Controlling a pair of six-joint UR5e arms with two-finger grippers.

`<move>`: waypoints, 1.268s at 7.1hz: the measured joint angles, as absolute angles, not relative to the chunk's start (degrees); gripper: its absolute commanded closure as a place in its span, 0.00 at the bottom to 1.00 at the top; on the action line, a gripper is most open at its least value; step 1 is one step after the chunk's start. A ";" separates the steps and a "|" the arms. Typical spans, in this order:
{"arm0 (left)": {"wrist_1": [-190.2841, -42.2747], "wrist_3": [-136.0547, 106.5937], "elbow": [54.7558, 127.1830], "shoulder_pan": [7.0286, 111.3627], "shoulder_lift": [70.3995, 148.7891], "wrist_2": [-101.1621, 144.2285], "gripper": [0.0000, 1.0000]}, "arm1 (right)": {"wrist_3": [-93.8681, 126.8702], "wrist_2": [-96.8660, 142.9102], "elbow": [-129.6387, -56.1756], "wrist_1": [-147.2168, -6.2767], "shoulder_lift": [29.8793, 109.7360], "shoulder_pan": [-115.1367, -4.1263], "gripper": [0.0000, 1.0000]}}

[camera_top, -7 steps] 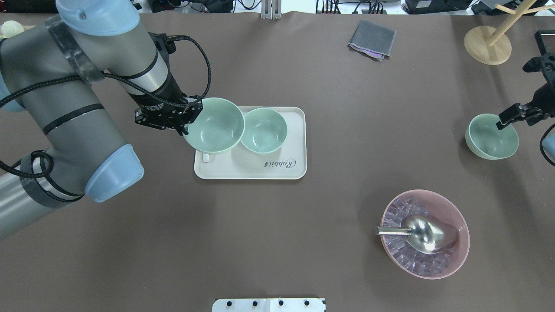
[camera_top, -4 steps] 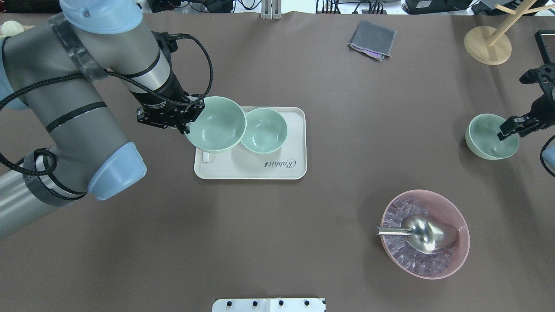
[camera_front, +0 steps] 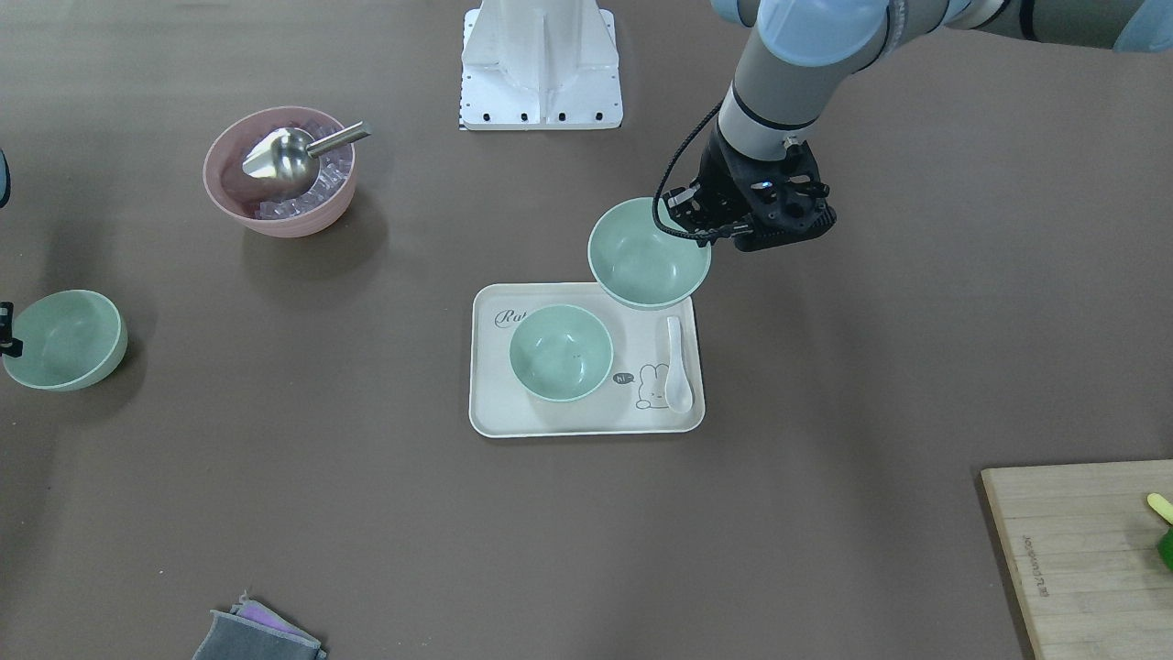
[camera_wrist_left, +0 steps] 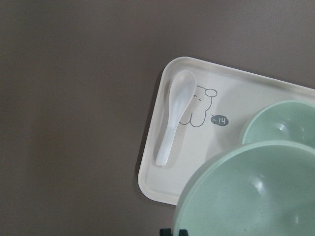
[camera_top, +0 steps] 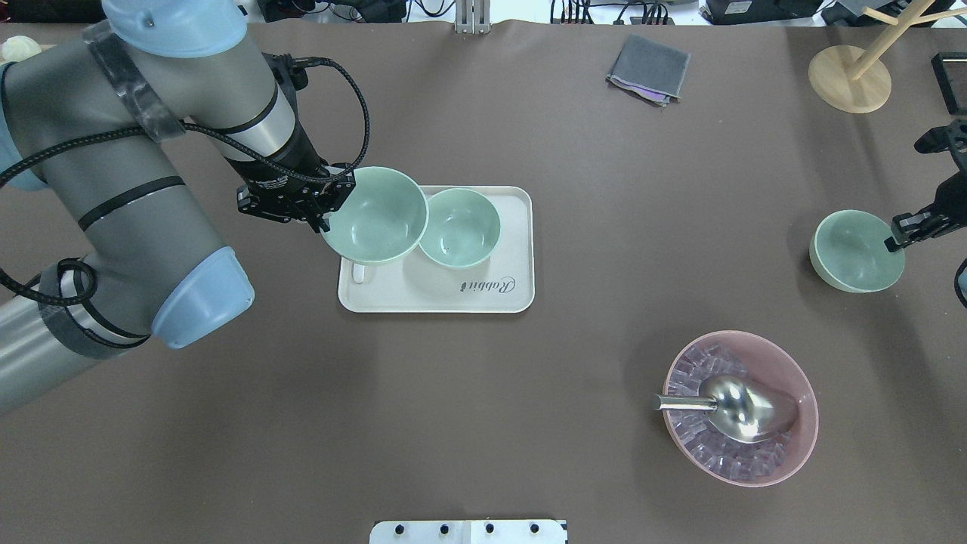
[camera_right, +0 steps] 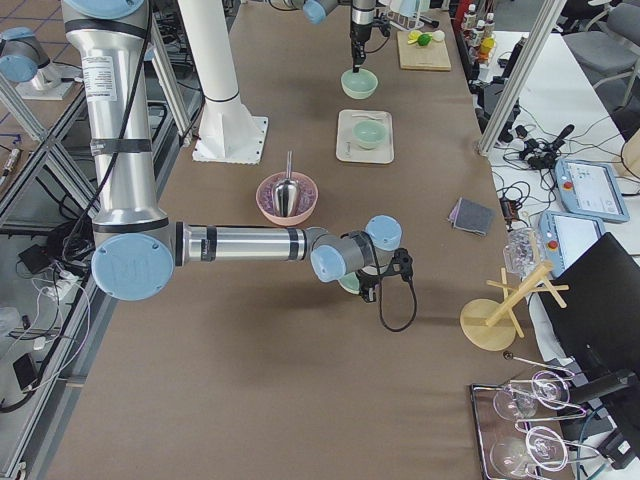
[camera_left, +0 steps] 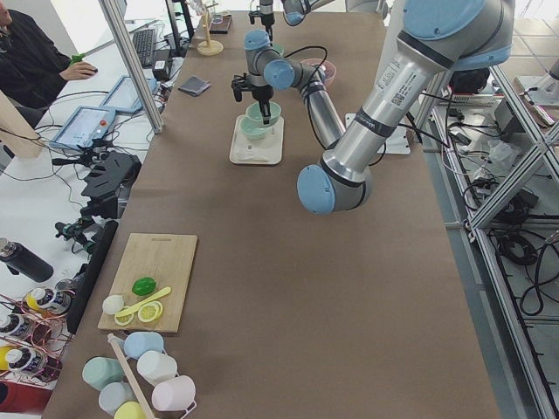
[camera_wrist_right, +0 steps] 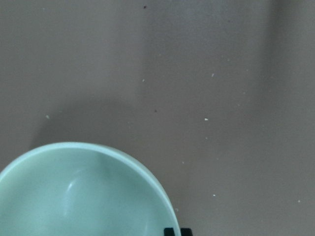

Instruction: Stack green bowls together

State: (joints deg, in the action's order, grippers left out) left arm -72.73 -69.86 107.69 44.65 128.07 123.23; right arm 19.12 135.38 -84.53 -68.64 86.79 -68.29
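Observation:
My left gripper (camera_top: 329,211) is shut on the rim of a pale green bowl (camera_top: 374,215) and holds it above the left end of the cream tray (camera_top: 438,298). A second green bowl (camera_top: 459,228) sits on the tray right beside it. In the left wrist view the held bowl (camera_wrist_left: 256,196) hangs over the tray, next to the second bowl (camera_wrist_left: 283,123). A third green bowl (camera_top: 856,251) is at the far right, with my right gripper (camera_top: 899,236) shut on its rim. It fills the lower left of the right wrist view (camera_wrist_right: 83,196).
A white spoon (camera_front: 678,367) lies on the tray under the held bowl's side. A pink bowl with ice and a metal scoop (camera_top: 740,408) stands front right. A grey cloth (camera_top: 648,68) and a wooden stand (camera_top: 850,79) are at the back. A cutting board (camera_front: 1081,550) is far left.
My right gripper has moved toward the robot's side of the table, and the third green bowl has moved with it. My left gripper and its bowl have barely shifted.

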 measured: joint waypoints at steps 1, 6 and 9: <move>-73.13 -69.82 107.05 44.64 128.15 123.22 1.00 | 19.31 139.18 -84.86 -69.28 86.30 -69.98 1.00; -82.95 -74.80 93.22 44.15 136.11 123.28 1.00 | 19.76 143.37 -87.07 -78.85 79.14 -73.33 1.00; -91.78 -77.38 84.41 43.17 137.57 123.23 1.00 | 19.93 143.27 -87.12 -79.26 78.20 -73.31 1.00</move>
